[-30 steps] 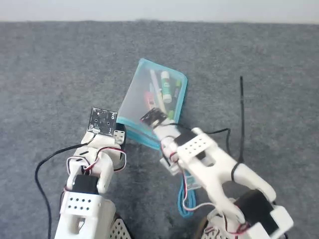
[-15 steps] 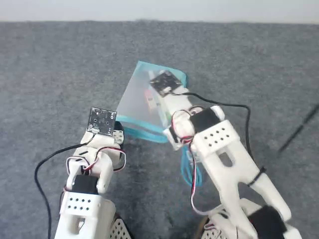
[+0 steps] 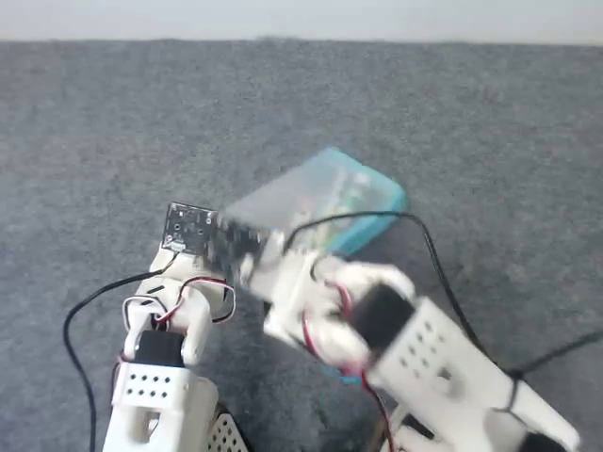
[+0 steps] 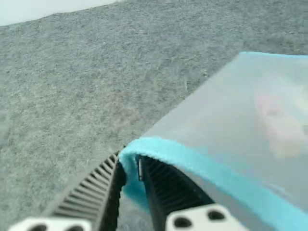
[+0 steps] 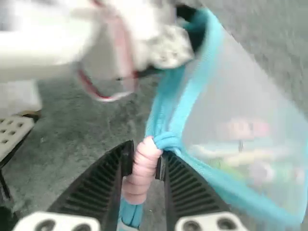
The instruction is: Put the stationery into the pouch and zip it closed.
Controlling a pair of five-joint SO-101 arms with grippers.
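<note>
Beside the left end effector (image 4: 132, 176) now: right end effector (image 5: 143, 166), pouch (image 3: 320, 193) askew.

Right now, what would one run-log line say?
left gripper: shut on translucent teal-edged pouch corner | right gripper: shut on pink zip tab | stationery: inside pouch

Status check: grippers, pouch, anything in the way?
Left gripper shut on pouch edge. Right gripper shut on pink zip pull. Stationery inside pouch; zip state unclear. Black cable crosses over pouch.

Grey carpeted tabletop (image 3: 94, 113), pale wall (image 3: 301, 19)
</note>
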